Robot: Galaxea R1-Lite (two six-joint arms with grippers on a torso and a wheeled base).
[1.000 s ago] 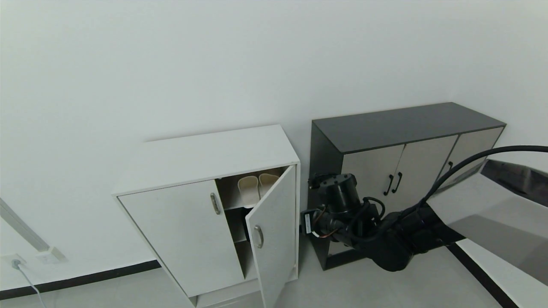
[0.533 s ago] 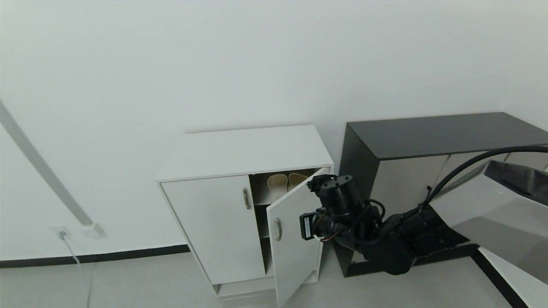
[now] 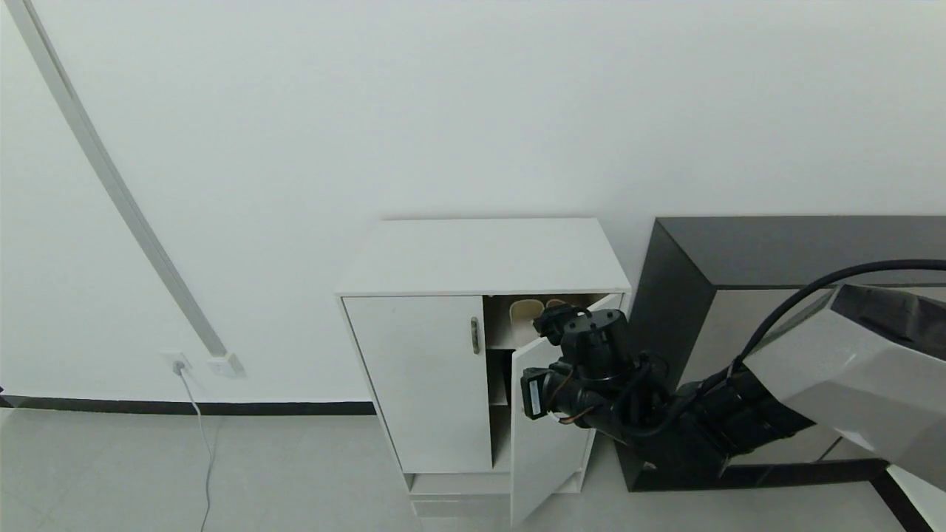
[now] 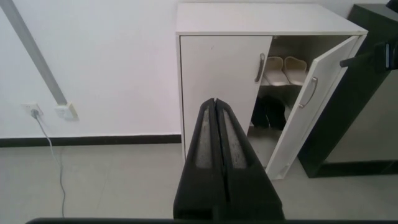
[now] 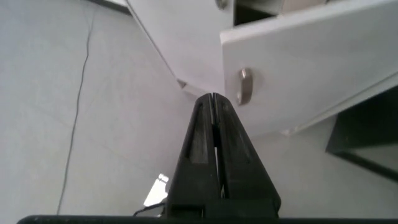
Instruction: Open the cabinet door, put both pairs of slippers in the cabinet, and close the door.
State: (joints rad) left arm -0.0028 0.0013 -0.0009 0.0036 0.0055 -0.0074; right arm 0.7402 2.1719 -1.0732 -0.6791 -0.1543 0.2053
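Lying front-to-back, beige slippers [image 4: 285,64] showed behind the white cabinet's half-open door [image 4: 305,121]; a dark pair [image 4: 268,112] below was indistinct. Left pincer [image 4: 214,102] and right pincer [image 5: 213,98] sat closed, empty.

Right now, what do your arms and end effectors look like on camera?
The right arm has a silver-grey angular shell, then black cylindrical joints, a thick black cable arching over it and thin reddish wires at the wrist. The left end effector and right end effector are black tapered wedges with recessed panels.
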